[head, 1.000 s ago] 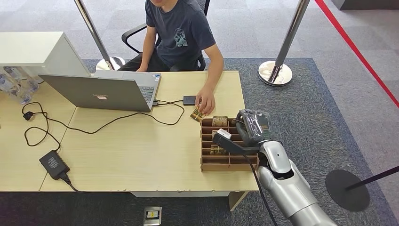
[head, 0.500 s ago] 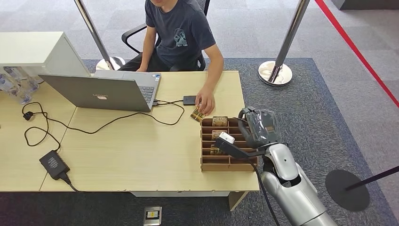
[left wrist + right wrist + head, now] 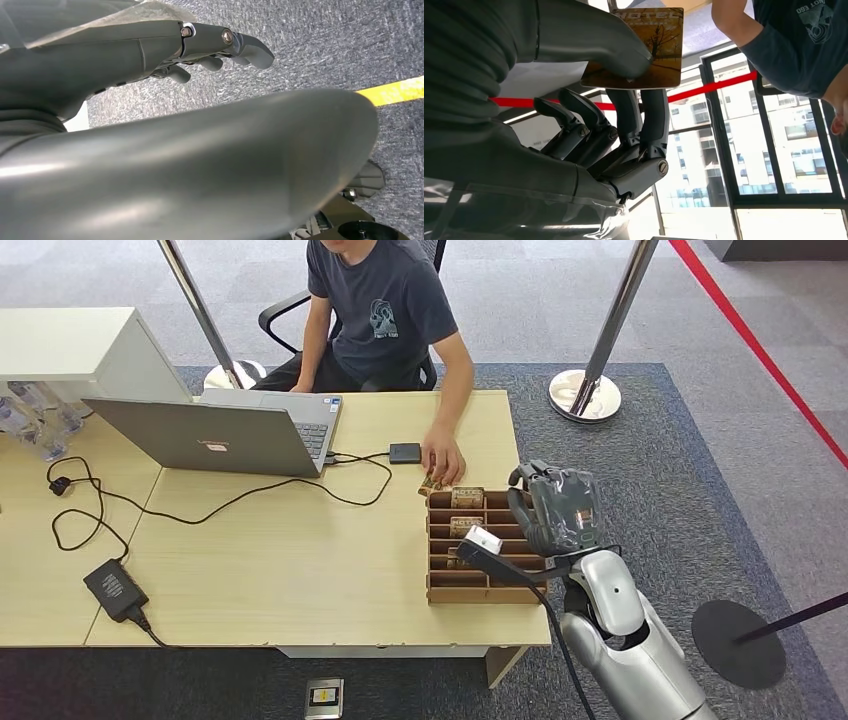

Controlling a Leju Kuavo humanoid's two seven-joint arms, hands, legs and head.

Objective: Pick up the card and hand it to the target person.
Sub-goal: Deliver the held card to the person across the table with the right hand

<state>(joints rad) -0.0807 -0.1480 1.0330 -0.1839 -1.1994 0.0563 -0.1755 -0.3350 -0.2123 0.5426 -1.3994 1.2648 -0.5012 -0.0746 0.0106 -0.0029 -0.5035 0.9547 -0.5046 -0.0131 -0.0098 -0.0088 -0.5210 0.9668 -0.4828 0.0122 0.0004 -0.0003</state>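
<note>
Silver and jointed, the robot's right arm rose from the near right corner of the desk [image 3: 300,570], its right hand [image 3: 556,508] lifted beside the right edge of the wooden card tray [image 3: 437,585]. From the wrist camera, that hand's thumb pressed a hotel card [image 3: 639,47] against the fingers [image 3: 644,120], so it was grasping the card, seemingly face out and clear of the tray so it could be passed across. Compared with a second earlier, the hand had drawn up and to the right, away from the tray slots, and turned further over. The left hand [image 3: 220,47] hung by the robot's side above grey carpet, fingers loosely curled around nothing, presumably kept out of the way. More cards stood in the tray's far slots. Just beyond the tray's far left corner, the seated person's hand [image 3: 442,458] rested on a loose card on the desk; it had slid slightly right, nearer the tray, perhaps readying to receive. Further left sat the open laptop [image 3: 215,430] with its trailing cable, and farthest back the person [image 3: 385,310] in the dark shirt.
</note>
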